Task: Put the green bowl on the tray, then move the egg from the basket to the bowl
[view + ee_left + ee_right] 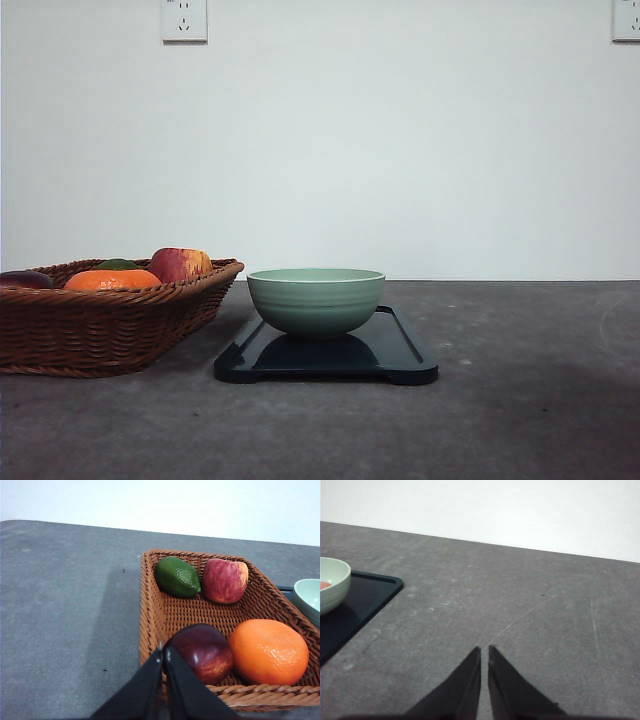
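The green bowl [316,300] stands upright on the dark tray [400,350], right of the wicker basket [100,320]. In the right wrist view the bowl [332,587] sits at the frame edge on the tray [367,597], and a pinkish sliver [324,585] inside it looks like the egg. My right gripper [484,650] is shut and empty over bare table, well off the tray. In the left wrist view my left gripper [164,652] is shut and empty at the near rim of the basket [150,605], beside a dark red fruit. The bowl's rim [310,595] peeks in past the basket.
The basket holds a red-yellow apple [225,580], an orange [269,651], a green fruit [177,576] and a dark red fruit [202,651]. Grey tabletop [520,610] spreads out around the tray and basket, and a white wall with sockets [184,20] stands behind.
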Available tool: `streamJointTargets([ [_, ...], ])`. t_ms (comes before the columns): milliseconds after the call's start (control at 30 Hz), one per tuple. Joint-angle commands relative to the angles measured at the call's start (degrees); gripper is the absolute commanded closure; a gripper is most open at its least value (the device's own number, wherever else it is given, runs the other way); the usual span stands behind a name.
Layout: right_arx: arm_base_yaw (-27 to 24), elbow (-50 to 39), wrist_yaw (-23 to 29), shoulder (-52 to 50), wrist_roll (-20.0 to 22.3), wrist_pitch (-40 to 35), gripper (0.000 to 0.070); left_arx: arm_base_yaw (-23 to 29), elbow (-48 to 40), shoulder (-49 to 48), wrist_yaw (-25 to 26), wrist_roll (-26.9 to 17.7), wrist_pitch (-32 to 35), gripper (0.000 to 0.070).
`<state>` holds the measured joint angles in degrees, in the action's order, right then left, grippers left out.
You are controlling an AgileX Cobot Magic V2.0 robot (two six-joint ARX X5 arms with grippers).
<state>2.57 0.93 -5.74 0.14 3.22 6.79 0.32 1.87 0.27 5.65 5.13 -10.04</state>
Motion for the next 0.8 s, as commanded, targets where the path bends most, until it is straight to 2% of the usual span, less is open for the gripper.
streamJointTargets([
  [0,-0.07,-0.26,0.17,0.07,0.22,-0.76,0.0681,0.0,-1.1,-0.02,-0.15,-0.81,0.28,0.07],
  [767,-0.09,-0.26,0.17,0.07,0.22,-0.76,0.0681,0.0,-1.09,-0.02,-0.15,-0.81,0.28,0.07],
])
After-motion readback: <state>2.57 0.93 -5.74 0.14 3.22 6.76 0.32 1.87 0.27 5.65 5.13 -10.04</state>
